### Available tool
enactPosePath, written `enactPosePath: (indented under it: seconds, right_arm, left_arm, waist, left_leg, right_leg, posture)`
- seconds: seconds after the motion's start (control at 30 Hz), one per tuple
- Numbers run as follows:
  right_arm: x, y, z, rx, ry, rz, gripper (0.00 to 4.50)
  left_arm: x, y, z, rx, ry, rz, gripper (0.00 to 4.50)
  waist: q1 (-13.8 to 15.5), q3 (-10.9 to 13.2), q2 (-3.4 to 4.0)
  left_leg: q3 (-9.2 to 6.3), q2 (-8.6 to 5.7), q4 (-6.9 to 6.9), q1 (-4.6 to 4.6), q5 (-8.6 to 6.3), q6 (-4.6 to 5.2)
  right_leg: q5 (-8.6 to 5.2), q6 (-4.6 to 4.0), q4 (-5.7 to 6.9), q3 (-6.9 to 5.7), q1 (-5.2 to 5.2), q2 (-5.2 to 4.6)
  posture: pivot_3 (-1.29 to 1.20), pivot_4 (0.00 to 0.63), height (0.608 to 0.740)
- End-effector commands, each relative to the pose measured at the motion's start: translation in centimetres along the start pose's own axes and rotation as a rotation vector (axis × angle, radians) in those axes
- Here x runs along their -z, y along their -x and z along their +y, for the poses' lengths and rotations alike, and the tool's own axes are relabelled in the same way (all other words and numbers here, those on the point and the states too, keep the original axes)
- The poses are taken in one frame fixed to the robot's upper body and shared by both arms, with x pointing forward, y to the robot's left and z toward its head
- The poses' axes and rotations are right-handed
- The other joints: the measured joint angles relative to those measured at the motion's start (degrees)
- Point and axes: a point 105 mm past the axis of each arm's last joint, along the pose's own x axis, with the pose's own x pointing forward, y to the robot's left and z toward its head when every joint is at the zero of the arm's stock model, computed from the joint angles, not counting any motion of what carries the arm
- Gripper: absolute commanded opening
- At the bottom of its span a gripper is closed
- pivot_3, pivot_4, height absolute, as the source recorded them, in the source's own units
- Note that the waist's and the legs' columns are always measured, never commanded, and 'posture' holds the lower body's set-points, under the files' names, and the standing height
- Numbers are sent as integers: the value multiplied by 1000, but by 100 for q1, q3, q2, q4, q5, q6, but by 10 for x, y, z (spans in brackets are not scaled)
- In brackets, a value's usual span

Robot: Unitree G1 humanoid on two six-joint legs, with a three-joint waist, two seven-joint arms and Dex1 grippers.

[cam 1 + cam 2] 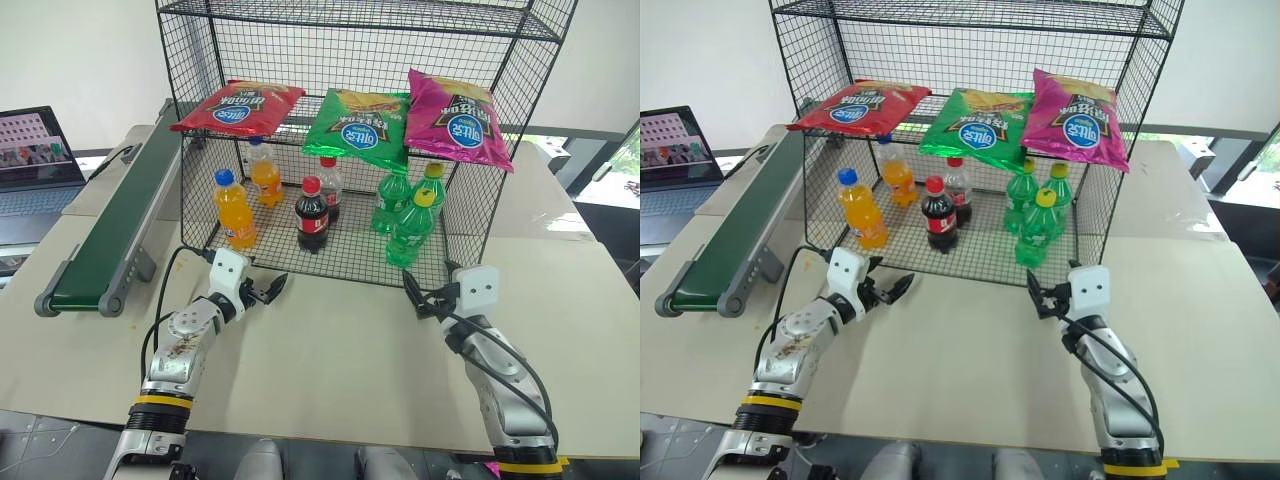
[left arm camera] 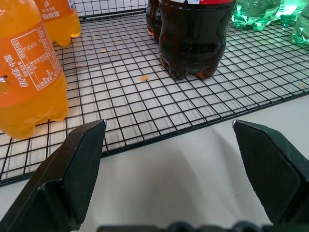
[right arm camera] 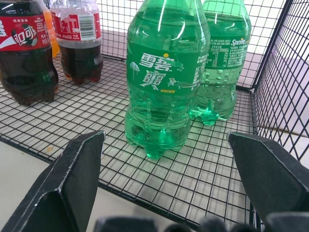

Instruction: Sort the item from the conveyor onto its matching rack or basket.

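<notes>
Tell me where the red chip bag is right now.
In the head views, the red chip bag lies on the rack's middle tier at its left end, beside the green chip bag, above the orange bottles.

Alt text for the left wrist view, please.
The left gripper has its two black fingers spread wide and empty over the pale table, facing the wire rack floor. An orange soda bottle and a cola bottle stand on it.

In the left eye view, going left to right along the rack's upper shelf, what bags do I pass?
Red chip bag → green chip bag → magenta chip bag.
</notes>
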Motion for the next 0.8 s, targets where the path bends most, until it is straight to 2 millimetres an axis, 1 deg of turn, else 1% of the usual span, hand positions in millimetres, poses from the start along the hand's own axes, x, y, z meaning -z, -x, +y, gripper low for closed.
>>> enactPosePath:
  seconds: [0.03,0.17,0.37,0.47,0.5,0.6,0.8]
  right_arm:
    - [-20,1,-5,24,27,-79,4500]
    - [-23,3,-3,13,29,-85,4500]
    - [-21,6,-6,12,38,-72,4500]
    - [-22,8,-4,7,38,-71,4500]
    - [-22,8,-4,6,38,-71,4500]
    - [-23,8,-1,1,36,-71,4500]
    - [-24,8,0,1,33,-74,4500]
  left_arm:
    - [-13,0,3,-3,-56,-26,4470]
    - [-13,2,4,-27,-68,-34,4470]
    - [-11,5,8,-70,-61,-19,4470]
    - [-12,8,11,-112,-121,-30,4470]
    - [-12,8,10,-112,-140,-27,4470]
    - [-10,8,4,-52,-81,-27,4470]
    - [-13,5,5,-37,-64,-36,4470]
  waist:
    - [-1,0,0]
    - [0,0,0]
    - [-5,-1,1]
    - [-7,-1,1]
    - [-6,-1,1]
    - [-3,-1,2]
    - [-10,-1,2]
  left_leg:
    - [0,0,0,0,0,0]
    - [0,0,0,0,0,0]
    - [-1,0,-1,1,0,0]
    - [-1,0,0,1,0,0]
    - [-1,0,0,1,0,0]
    - [-1,0,0,2,0,0]
    - [-1,0,0,2,0,0]
  right_leg:
    - [0,0,0,0,0,0]
    - [0,0,1,0,0,0]
    - [0,0,1,0,0,0]
    - [0,0,2,0,0,0]
    - [0,0,2,0,0,0]
    - [0,0,3,0,1,0]
    - [0,0,4,-1,0,0]
  posture:
    - [0,150,740]
    - [0,150,740]
    - [0,150,740]
    - [0,150,740]
    - [0,150,740]
    - [0,150,740]
    - [0,150,740]
